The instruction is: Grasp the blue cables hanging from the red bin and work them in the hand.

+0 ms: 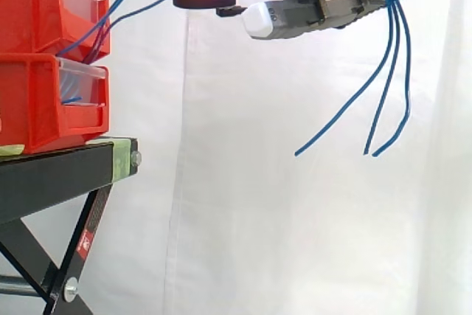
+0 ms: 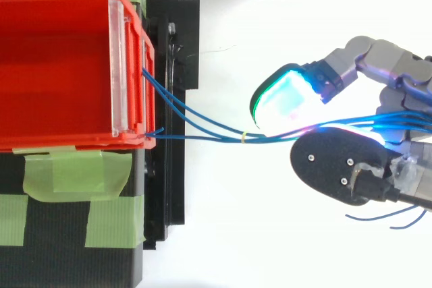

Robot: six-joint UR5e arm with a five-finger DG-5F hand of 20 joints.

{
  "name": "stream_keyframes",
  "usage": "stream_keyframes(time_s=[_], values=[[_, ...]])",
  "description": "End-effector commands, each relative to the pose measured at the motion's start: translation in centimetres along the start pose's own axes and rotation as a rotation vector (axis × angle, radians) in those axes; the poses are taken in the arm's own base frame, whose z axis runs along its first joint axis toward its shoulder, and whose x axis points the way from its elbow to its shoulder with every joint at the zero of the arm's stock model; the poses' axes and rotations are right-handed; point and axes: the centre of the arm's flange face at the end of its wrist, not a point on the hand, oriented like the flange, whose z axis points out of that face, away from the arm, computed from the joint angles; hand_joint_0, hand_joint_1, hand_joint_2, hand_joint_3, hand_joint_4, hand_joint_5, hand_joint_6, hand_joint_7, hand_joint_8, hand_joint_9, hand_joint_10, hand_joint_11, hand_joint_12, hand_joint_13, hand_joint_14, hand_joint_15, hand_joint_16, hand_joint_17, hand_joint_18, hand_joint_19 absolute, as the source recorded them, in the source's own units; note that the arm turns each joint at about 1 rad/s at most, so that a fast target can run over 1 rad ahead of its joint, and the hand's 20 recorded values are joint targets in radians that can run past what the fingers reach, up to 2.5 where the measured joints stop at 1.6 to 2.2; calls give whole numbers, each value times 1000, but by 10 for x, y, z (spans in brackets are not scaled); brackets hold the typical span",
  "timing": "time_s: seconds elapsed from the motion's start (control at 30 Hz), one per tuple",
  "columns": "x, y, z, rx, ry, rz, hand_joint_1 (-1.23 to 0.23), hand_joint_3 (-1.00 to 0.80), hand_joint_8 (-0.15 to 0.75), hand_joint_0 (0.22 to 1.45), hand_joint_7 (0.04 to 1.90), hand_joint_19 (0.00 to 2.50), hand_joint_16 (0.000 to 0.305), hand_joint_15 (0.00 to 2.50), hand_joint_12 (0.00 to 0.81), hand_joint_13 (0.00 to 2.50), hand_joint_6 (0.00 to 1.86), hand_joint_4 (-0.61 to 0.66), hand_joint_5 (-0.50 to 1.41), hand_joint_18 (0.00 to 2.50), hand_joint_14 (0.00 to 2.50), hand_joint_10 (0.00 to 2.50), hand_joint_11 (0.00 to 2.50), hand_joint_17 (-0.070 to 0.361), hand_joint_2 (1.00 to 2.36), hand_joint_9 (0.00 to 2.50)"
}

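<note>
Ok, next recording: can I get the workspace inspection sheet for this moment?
Surface: black stand, patched with green tape.
Job's things: two red bins stacked on the stand; blue cables leave their front.
Clutter: nothing seen.
Grippers: robot hand apart from the bins, level with the upper one, fingers curled round the blue cables.
Cables: they span the air from bins to robot hand, tied by a yellow band; loose ends hang below the robot hand.
Surroundings: white curtain.
</note>
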Motion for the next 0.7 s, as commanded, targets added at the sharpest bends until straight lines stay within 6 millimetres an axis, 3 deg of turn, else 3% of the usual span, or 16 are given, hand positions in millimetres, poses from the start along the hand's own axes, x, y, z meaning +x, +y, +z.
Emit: stream_keyframes(time_s=[0.0, 0.23, 0.3, 0.33, 0.37, 0.43, 0.5, 0.53, 0.67], values=[[2, 0, -1, -4, -2, 12, -652, 585, 446, 1306, 1200, 366, 53, 1194, 474, 726, 9, 265, 267, 818, 2500, 2500, 2500, 119, 1001, 421], [2, 0, -2, -4, -7, 16, -649, 575, 426, 1336, 1204, 333, 53, 1192, 466, 699, 9, 220, 291, 745, 2500, 2500, 2500, 119, 1004, 413], [2, 2, -2, -5, -7, 18, -660, 520, 431, 1293, 1206, 457, 52, 1190, 464, 718, 9, 228, 298, 851, 2500, 2500, 2500, 117, 1004, 415], [2, 1, -2, -4, -5, 15, -661, 469, 443, 1223, 1217, 678, 51, 1234, 464, 749, 8, 253, 304, 1016, 2500, 2500, 2500, 114, 1004, 421], [2, 1, -2, -4, -5, 13, -660, 455, 444, 1203, 1217, 744, 51, 1232, 464, 760, 9, 260, 305, 1069, 2500, 2500, 2500, 114, 1003, 423], [2, 1, -2, -4, -4, 13, -655, 282, 472, 1108, 1246, 1010, 53, 1251, 478, 811, 7, 304, 320, 1267, 2500, 2500, 2500, 120, 1008, 444], [2, 0, -2, -4, -5, 12, -650, 185, 479, 1082, 1266, 1051, 53, 1269, 477, 817, 6, 314, 323, 1304, 2500, 2500, 2500, 119, 1016, 448], [2, 1, -2, -4, -5, 12, -641, 44, 474, 1037, 1279, 1202, 52, 1289, 469, 824, 5, 320, 323, 1377, 2500, 2500, 2500, 117, 1022, 446], [1, 0, -2, -2, -7, 4, -625, -155, 477, 1009, 1286, 1282, 51, 1299, 470, 838, 5, 318, 329, 1428, 2500, 2500, 2500, 115, 1023, 461]])
